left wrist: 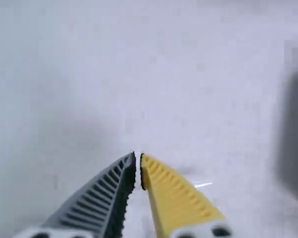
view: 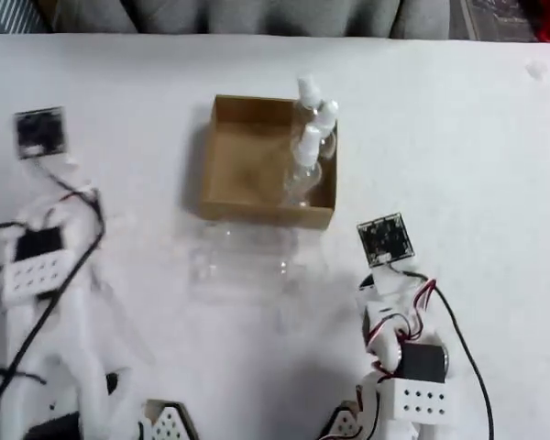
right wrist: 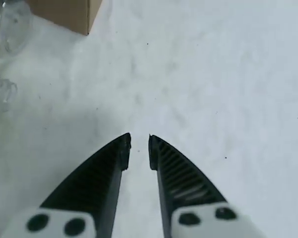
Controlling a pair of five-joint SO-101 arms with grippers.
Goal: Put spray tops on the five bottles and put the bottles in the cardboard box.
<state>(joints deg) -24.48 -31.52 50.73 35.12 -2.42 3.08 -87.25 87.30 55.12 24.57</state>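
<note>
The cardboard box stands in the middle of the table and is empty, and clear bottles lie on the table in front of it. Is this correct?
Not quite. The cardboard box is not empty: the high view shows bottles with spray tops in it, at its right side. The rest holds: it stands in the middle of the table, and clear bottles lie in front of it.

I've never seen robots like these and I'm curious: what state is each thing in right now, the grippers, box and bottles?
Left gripper: shut, empty.
Right gripper: open by a narrow gap, empty.
Cardboard box: open-topped, on the table.
Three bottles: inside the box along one side, spray tops on.
Clear bottles: outside, in front of the box, no white tops visible.
</note>
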